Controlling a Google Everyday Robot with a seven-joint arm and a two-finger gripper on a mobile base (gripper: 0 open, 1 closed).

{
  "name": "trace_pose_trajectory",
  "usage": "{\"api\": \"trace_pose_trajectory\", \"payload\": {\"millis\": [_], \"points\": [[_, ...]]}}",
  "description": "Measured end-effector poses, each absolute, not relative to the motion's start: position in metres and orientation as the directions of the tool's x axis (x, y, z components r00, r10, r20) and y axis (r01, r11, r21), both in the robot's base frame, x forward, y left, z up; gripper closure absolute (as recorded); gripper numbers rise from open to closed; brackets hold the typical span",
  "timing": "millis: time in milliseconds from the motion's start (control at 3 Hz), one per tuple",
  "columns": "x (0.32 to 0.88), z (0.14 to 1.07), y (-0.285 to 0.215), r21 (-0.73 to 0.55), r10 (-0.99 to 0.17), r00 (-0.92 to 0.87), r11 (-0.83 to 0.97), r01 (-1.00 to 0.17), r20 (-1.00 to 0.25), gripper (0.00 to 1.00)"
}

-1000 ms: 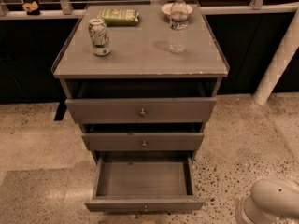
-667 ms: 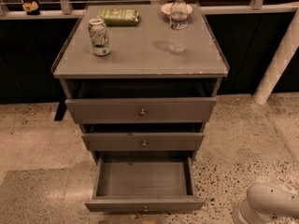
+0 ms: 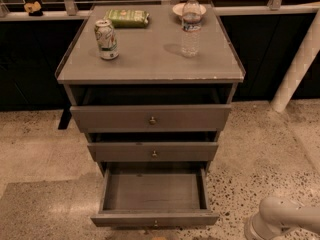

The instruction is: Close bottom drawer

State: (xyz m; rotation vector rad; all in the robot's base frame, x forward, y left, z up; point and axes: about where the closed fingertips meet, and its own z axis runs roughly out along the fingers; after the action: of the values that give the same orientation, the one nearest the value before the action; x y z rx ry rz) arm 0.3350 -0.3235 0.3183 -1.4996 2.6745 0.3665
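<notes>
The bottom drawer (image 3: 154, 191) of the grey-brown cabinet is pulled far out toward me. Its grey box is empty, and its slim front panel (image 3: 155, 218) carries a tiny round knob (image 3: 155, 223) near the lower frame edge. The middle drawer (image 3: 153, 151) and the top drawer (image 3: 151, 118) each stand out a little. A white rounded part of my arm (image 3: 282, 218) shows at the bottom right, on the floor side to the right of the open drawer. The gripper itself is out of view.
On the cabinet top (image 3: 150, 59) stand a soda can (image 3: 106, 39), a green packet (image 3: 127, 17), a water bottle (image 3: 191, 26) and a small bowl (image 3: 178, 9). A white post (image 3: 299, 64) leans at the right. Speckled floor surrounds the cabinet.
The white arm part at the bottom right has shifted slightly to the left. The drawers and the things on top have not moved.
</notes>
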Motion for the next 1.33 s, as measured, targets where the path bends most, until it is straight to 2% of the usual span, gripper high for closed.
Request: {"api": "trace_pose_trajectory", "payload": {"millis": [333,667,1000,1333], "points": [[0.326,0.306,-0.322,0.173,-0.844,-0.49,0.461,-0.87,-0.218,0.0],[0.317,0.268,-0.314,0.204,-0.823,-0.461,0.415,-0.887,-0.332,0.0],[0.327,0.221,-0.309,0.235,-0.809,-0.428,0.361,-0.902,-0.402,0.0],[0.366,0.173,-0.315,0.246,-0.794,-0.448,0.377,-0.893,-0.41,0.0]]}}
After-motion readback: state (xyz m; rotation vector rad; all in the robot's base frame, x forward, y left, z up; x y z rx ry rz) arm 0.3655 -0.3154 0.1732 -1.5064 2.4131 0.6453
